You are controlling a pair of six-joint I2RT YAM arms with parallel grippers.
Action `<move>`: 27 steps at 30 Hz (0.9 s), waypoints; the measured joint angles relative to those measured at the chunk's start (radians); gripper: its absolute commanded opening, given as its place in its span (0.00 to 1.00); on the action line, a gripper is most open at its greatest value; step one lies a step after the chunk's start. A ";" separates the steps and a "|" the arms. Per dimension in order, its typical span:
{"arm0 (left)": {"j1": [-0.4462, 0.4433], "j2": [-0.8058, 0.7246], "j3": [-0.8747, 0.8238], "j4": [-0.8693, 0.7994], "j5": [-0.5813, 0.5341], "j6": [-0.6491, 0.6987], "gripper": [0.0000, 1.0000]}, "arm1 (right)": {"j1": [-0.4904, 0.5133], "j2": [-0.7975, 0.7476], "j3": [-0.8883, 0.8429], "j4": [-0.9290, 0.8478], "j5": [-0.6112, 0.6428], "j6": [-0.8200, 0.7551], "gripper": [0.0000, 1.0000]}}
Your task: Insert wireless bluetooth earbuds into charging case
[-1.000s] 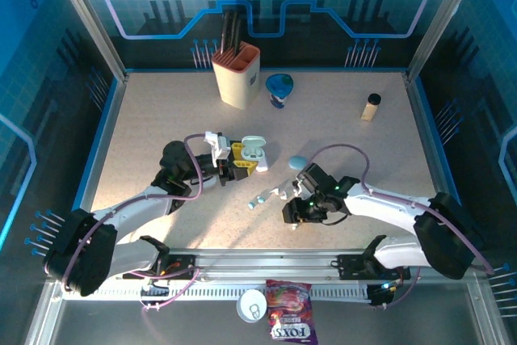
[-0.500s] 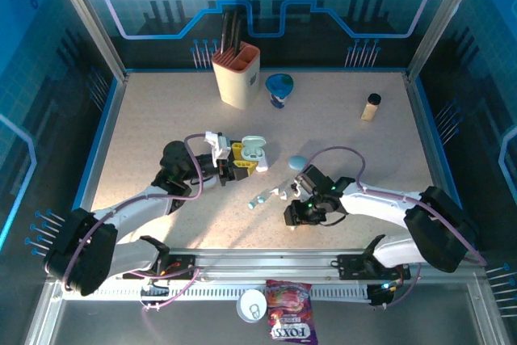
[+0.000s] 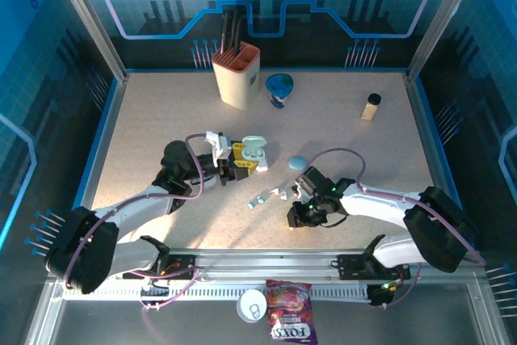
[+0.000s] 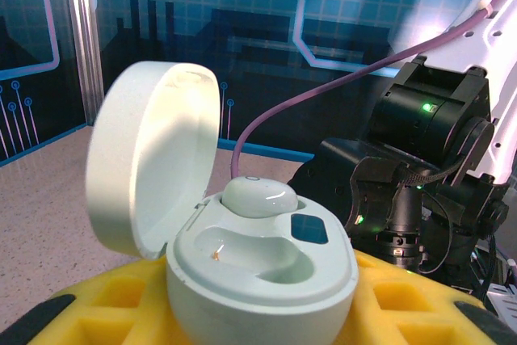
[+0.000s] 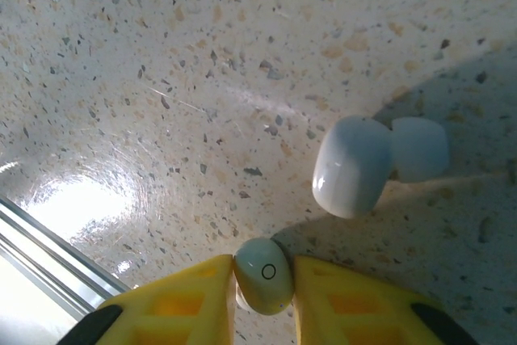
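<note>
The right tool [image 5: 263, 282] was closed from half open until a pale earbud [image 5: 262, 271], seemingly not yet lifted off the counter [image 5: 161, 78], was pinched between its pads [image 5: 347, 300], so that carriage to the open charging case [image 4: 262, 268], clamped in the left tool [image 3: 242, 161], could follow.

Pinched down on one earbud [image 5: 263, 274].
Narrowed the right gripper [image 5: 262, 282] over the last second to a close pinch, with the yellow fingers [image 5: 182, 300] now touching both sides of the small white earbud on the speckled table [image 5: 161, 78]. Slid the wrist a little toward 6 o'clock in the top view, nearer the front rail [image 3: 266, 262]. Drew the right elbow [image 3: 432, 228] in slightly toward 10 o'clock. Pulled the purple cable loop [image 3: 335, 151] a touch lower, toward 7 o'clock, and tighter over the forearm.
</note>
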 measured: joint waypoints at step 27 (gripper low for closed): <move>-0.135 0.086 -0.004 0.009 -0.388 0.222 0.39 | 0.000 -0.212 0.531 -0.315 0.290 -0.133 0.21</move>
